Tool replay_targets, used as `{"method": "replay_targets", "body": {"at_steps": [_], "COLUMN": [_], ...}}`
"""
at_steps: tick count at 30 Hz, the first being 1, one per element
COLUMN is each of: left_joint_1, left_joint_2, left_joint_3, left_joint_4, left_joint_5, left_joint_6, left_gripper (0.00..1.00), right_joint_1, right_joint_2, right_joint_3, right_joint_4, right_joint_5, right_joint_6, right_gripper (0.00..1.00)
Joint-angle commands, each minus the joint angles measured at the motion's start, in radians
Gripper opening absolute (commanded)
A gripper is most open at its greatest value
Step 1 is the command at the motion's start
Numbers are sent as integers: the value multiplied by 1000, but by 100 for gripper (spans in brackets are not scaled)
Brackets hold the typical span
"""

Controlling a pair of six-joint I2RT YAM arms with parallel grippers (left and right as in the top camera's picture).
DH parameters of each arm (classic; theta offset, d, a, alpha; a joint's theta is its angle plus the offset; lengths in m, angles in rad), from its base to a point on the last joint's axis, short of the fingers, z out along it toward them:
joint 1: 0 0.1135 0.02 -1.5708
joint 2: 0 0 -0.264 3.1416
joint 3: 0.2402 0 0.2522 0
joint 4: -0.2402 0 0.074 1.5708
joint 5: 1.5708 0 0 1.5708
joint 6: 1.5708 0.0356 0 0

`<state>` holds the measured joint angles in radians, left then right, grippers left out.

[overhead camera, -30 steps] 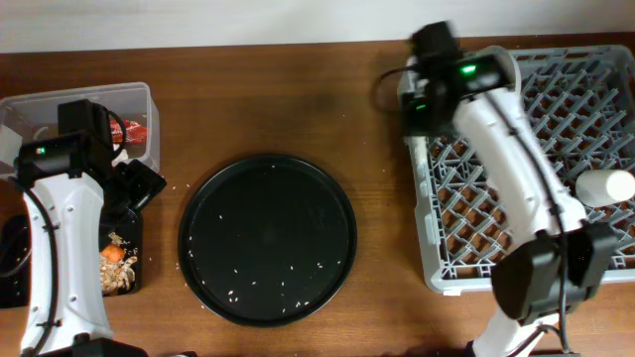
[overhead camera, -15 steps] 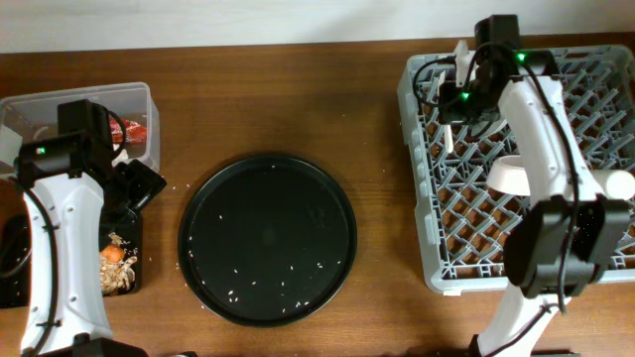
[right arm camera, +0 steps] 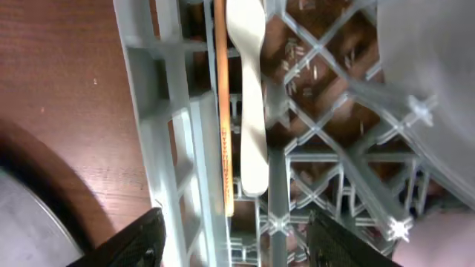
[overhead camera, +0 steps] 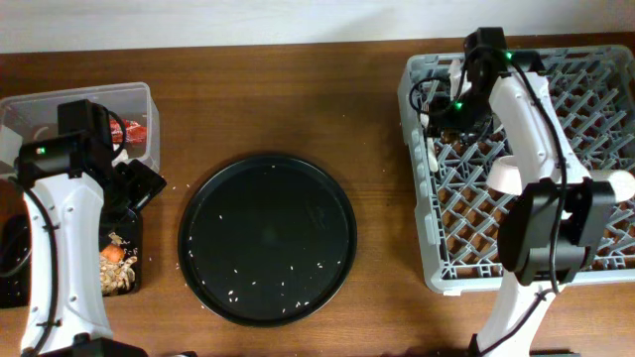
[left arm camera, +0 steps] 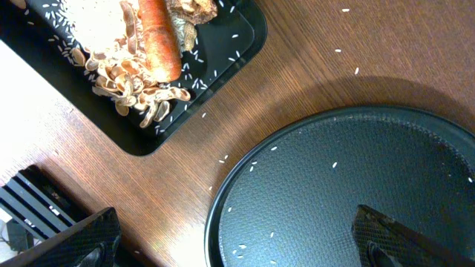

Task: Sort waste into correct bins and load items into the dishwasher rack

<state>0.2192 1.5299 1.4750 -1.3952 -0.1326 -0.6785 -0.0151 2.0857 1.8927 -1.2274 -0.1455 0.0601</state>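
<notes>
My right gripper (overhead camera: 444, 117) hangs over the left side of the grey dishwasher rack (overhead camera: 595, 109). It is open, with nothing between its fingers (right arm camera: 130, 243). Just ahead of the gripper (right arm camera: 237, 248), a white plastic fork (right arm camera: 249, 96) lies in the rack (right arm camera: 171, 133) beside a thin wooden chopstick (right arm camera: 221, 111). My left gripper (left arm camera: 237, 245) is open and empty, above the table by the flat black tray (left arm camera: 349, 185). The flat black tray (left arm camera: 223, 59) holds an orange carrot (left arm camera: 159, 37), brown scraps (left arm camera: 141, 93) and rice. The clear tub (overhead camera: 84, 104) holds a red-and-white wrapper (overhead camera: 135, 131).
The large round black tray (overhead camera: 268, 238) in the middle of the table carries scattered rice grains. Two pale cups (overhead camera: 504, 177) (overhead camera: 620, 184) lie in the rack, the nearer one partly behind my right arm. Loose grains dot the wood near the flat tray (overhead camera: 127, 233).
My right arm swung over the rack's left side and its gripper opened. The white fork now lies free in the rack. The left arm has not moved.
</notes>
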Motion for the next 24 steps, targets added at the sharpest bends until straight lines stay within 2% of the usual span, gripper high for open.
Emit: {"method": "replay_targets", "body": {"at_steps": [1,7,11,14,15,16,20,24], "left_joint_1": [5,5,5,5,5,5,5,5], "left_joint_2": [4,4,4,4,4,4,4,4], "left_joint_3": [-1,-1,-1,-1,-1,-1,-1,-1], "left_joint_4": [-2,-2,-2,-2,-2,-2,-2,-2], "left_joint_5": [-14,-14,-14,-14,-14,-14,-14,-14], "left_joint_6": [-10,-10,-10,-10,-10,-10,-10,-10], "left_gripper": [99,99,99,99,99,99,99,99], "right_joint_1": [3,23,93,171,201,215,229,229], "right_joint_2": [-138,-410,-593,-750,-819,-857,-985,-974], "right_joint_3": [38,20,-68,-212,-304,-363,-617,-738], "right_joint_4": [-98,-360,-404,-403,-381,-359,-256,-248], "right_joint_5": [-13,-1,9,127,173,189,183,50], "right_joint_6": [54,172,228,338,398,427,433,463], "right_gripper": [58,52,54,57,61,99,99,99]}}
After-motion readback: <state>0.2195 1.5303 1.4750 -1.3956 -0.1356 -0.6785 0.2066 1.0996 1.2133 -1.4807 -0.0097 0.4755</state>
